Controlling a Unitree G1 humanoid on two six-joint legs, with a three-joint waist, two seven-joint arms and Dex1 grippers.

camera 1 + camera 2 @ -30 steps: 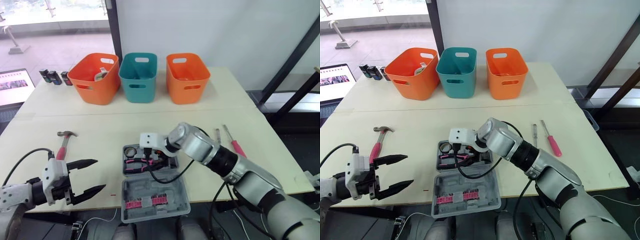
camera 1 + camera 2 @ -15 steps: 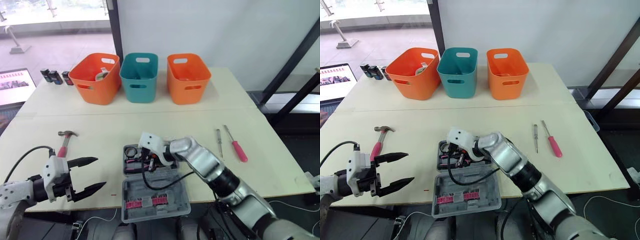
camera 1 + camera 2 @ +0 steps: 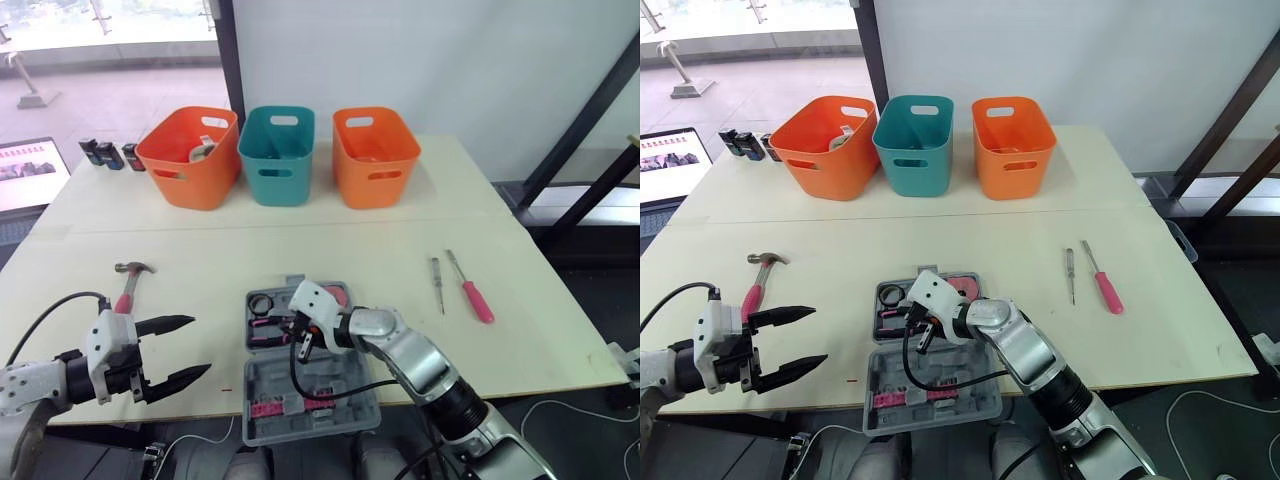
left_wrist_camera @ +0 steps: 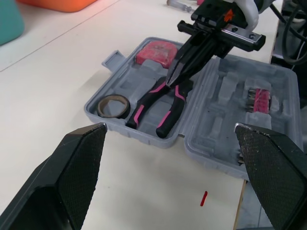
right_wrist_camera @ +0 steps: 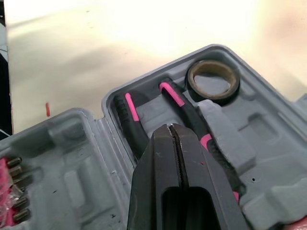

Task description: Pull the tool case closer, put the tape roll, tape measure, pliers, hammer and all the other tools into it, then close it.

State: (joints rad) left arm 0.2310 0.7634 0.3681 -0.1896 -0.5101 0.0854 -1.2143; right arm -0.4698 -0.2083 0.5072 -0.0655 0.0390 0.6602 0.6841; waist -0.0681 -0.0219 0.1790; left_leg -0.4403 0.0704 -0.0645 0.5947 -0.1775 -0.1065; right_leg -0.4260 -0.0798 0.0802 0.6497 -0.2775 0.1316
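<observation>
Behind tool case (image 3: pixel 268 385), three bins (image 3: pixel 276 182)

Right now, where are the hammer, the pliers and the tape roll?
hammer (image 3: pixel 126 288): left eye view, on its pink handle.
pliers (image 4: pixel 144 104): left wrist view, on one handle.
tape roll (image 4: pixel 113 115): left wrist view, on the ring's near wall.

Cream table (image 3: pixel 300 250), white wall (image 3: pixel 420 60), window (image 3: pixel 100 25)

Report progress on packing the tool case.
Done: the tool case sits near and open, with tape roll, tape measure and pliers inside. In hand: nothing; the right gripper is shut above the pliers, the left gripper open beside the hammer. Left: hammer, two screwdrivers, then closing the case.
</observation>
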